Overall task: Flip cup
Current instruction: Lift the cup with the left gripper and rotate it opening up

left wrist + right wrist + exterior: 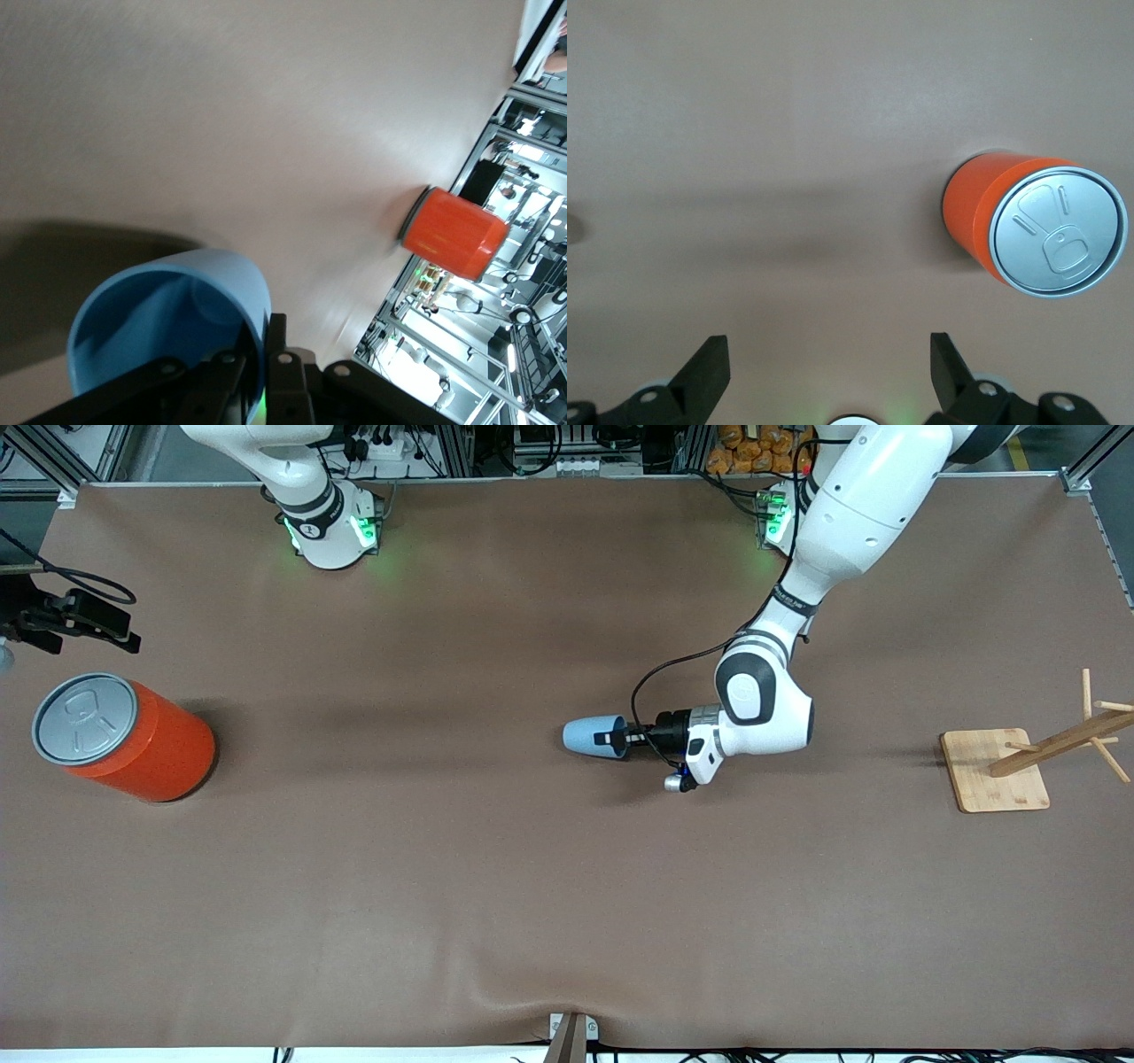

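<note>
The cup (592, 737), a small light blue tumbler, is on its side at the middle of the table with its mouth turned toward the left arm's end. My left gripper (622, 738) is shut on its rim. In the left wrist view the cup (168, 319) shows its brighter blue inside, and my left gripper (266, 345) has one finger inside the wall and one outside. My right gripper (828, 359) hangs open over bare table near the orange can, with nothing between its fingers. It is at the left edge of the front view, and that arm waits.
A large orange can (133, 740) with a grey pull-tab lid stands at the right arm's end of the table; the wrist views show the can (1036, 226) (454, 232) too. A wooden peg rack (997, 769) stands at the left arm's end. My right gripper hangs at the edge above the can.
</note>
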Controlling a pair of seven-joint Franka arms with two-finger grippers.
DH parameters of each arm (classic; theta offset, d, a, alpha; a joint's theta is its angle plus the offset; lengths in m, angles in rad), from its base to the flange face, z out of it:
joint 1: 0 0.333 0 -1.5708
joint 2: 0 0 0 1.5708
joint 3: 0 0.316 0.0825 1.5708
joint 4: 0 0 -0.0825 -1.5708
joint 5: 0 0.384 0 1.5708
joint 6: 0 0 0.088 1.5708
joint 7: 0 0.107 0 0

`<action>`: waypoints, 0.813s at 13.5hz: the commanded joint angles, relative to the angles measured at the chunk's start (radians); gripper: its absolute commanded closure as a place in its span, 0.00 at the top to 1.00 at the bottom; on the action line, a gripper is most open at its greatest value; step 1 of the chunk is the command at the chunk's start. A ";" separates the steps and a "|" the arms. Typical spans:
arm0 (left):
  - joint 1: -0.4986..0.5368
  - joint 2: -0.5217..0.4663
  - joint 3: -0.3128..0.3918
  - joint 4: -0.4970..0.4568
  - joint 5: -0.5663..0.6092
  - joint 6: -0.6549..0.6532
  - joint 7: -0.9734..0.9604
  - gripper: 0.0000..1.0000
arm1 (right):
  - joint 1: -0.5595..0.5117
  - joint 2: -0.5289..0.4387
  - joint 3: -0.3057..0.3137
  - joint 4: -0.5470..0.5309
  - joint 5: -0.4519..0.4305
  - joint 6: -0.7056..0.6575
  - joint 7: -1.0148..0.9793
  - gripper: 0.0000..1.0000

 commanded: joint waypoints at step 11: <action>0.267 -0.327 0.018 0.021 1.372 -0.128 -0.639 0.00 | -0.018 -0.001 0.012 -0.001 0.017 -0.004 -0.001 1.00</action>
